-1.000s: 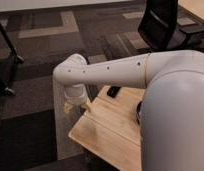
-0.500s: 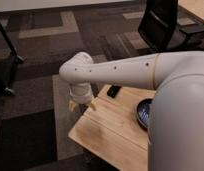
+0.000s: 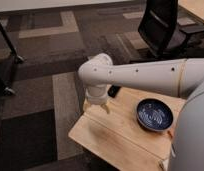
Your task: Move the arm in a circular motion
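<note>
Gripper point(image 3: 96, 107) position, camera view: it hangs at the tip of the arm point(image 3: 140, 75), pointing down over the left edge of the table point(image 3: 115, 140). Its two tan fingers point(image 3: 106, 107) stand apart and hold nothing. The left finger sits right at the table edge, and the right finger is over the wooden top.

Arm position: the white tube enters from the right side of the frame. It runs leftward above the table to a rounded joint point(image 3: 97, 70), where it turns down to the gripper. A second large white section point(image 3: 192, 135) fills the lower right corner and covers the table's right end.

Table contents: a dark blue bowl point(image 3: 155, 115) rests on the top, right of the gripper and well apart from it. A small black object point(image 3: 114, 91) lies at the far edge, just behind the wrist.

Surrounding room: carpet point(image 3: 45, 75) spreads out to the left of the table and beyond it. A dark stand point(image 3: 7, 55) is at the left border of the frame, well apart from the gripper. A black chair point(image 3: 162, 25) stands beyond the arm at upper right, near the table's far side.
</note>
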Robot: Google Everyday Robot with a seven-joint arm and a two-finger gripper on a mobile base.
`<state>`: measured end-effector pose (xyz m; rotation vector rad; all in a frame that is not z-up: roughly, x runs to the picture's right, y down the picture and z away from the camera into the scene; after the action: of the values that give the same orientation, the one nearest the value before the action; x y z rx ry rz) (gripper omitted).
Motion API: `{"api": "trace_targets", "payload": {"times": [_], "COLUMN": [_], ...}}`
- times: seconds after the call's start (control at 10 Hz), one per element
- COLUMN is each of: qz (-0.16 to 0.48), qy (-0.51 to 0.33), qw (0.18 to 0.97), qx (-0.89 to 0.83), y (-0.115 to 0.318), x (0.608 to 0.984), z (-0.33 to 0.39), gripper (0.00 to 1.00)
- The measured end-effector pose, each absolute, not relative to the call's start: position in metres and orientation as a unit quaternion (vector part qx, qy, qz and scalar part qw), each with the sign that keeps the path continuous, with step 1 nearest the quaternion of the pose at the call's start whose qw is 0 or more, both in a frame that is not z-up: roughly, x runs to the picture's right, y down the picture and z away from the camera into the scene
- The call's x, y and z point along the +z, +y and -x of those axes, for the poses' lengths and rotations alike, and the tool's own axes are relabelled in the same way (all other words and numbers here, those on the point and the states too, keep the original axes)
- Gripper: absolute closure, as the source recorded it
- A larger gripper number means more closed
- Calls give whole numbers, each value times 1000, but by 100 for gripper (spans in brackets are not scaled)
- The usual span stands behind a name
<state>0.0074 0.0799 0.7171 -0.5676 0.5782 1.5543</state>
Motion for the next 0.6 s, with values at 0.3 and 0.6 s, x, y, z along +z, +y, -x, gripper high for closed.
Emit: {"api": "trace_targets", "payload": {"times": [0.3, 0.6], "qz": [254, 249], "qy": [244, 234], "qw": [656, 665], "qx": [668, 664], "y": [41, -5], "x": [746, 780], "z": [-24, -62], "gripper": [35, 35]}}
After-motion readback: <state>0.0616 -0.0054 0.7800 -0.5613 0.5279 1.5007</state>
